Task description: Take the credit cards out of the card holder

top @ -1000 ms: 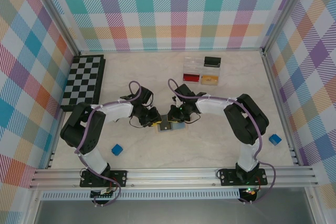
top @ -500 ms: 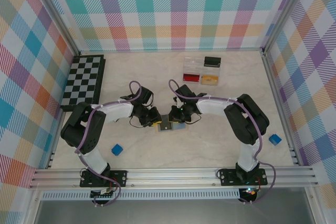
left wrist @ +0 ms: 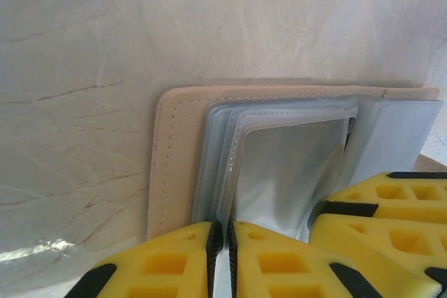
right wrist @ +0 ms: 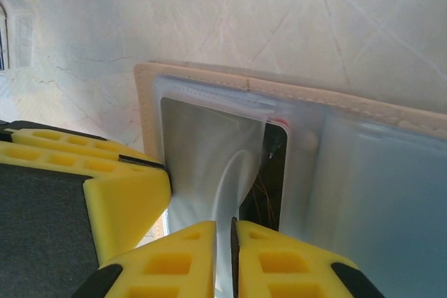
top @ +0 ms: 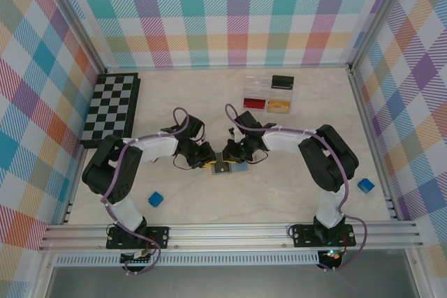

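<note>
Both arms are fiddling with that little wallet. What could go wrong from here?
Each pair of jaws pinches a thin clear sleeve, not a card; a pull might tear the plastic or lift the whole holder. The two pairs work very close together, so they could bump. The dark card sits inside its pocket and might not slide out.

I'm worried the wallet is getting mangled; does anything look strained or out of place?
Yes. The card holder has its clear sleeves bowed and creased where the left pincer and right pincer each pinch the plastic shut. A dark card sits behind a sleeve, not yet out. No tear shows.
</note>
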`<state>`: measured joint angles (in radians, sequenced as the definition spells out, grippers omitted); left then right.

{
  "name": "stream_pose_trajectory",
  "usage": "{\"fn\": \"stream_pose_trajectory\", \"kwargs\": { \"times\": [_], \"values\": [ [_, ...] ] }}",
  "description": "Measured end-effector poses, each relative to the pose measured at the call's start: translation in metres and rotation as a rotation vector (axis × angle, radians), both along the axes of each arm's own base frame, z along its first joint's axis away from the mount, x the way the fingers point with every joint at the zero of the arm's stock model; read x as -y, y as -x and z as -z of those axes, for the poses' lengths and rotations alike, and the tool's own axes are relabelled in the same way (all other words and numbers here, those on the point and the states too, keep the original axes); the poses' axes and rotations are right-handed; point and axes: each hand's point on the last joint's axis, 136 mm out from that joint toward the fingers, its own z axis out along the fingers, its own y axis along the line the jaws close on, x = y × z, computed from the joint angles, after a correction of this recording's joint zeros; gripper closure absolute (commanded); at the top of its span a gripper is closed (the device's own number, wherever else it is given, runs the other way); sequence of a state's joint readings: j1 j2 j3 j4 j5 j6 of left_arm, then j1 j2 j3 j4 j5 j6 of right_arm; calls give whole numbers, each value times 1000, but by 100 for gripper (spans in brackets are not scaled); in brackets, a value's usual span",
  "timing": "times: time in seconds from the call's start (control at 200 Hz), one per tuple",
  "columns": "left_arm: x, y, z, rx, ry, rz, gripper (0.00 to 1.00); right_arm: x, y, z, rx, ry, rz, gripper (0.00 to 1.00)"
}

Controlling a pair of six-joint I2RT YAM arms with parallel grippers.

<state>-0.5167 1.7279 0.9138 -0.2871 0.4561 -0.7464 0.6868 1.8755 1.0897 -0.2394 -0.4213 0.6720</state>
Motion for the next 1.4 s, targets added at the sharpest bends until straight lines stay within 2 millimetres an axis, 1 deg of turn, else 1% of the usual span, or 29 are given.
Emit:
{"fn": "stream_pose_trajectory", "kwargs": {
  "times": [0.2, 0.37, 0.505, 0.65, 0.845, 1.145, 1.4],
  "values": [
    [1, 0, 0, 1, 3, 5, 85, 7, -2, 5, 21, 33, 21, 81],
    [0, 0, 0, 6, 1, 10, 85, 23, -4, 3, 47, 72, 57, 83],
    [0, 0, 0, 5, 1, 10, 85, 26, -6, 4, 48, 82, 67, 85],
    [0, 0, 0, 6, 1, 10, 85, 26, -5, 6, 40, 82, 64, 86],
    [0, 0, 0, 5, 2, 10, 85, 23, -2, 13, 13, 71, 52, 85],
    [0, 0, 0, 6, 1, 10, 85, 21, -3, 12, 11, 48, 50, 83],
    [0, 0, 0, 5, 1, 10, 85, 21, -3, 13, 16, 27, 49, 85]
  ]
}}
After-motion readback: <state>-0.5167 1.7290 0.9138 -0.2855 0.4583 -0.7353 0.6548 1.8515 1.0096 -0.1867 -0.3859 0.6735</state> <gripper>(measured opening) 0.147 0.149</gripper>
